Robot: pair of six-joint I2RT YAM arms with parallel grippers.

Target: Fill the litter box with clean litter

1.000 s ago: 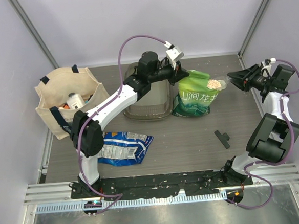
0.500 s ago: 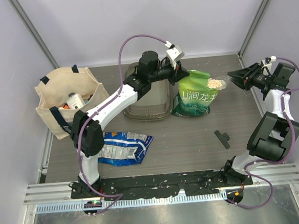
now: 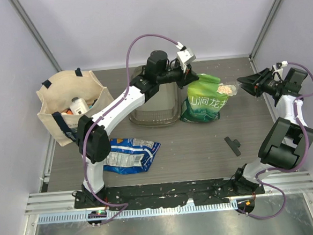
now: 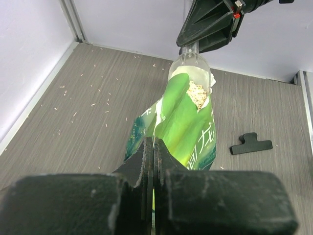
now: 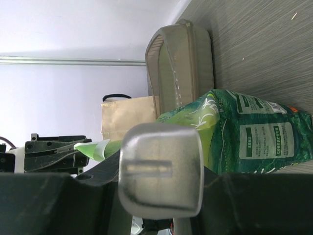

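Grey bench from above: our litter box sits left of the green bag, the right hand gripping a scoop of clean litter on its right. Left wrist: left hand clenched on the bag. Right wrist: box beyond bag.

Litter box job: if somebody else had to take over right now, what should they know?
Left gripper: shut, pinching the top edge of the green litter bag.
Right gripper: closed on a clear scoop loaded with clean litter, at the bag's mouth.
Litter box: on the table beside the bag; no litter visible in it.
Done: one scoop loaded.
Left: carry the scoop over the box, tip it out, and probably repeat.
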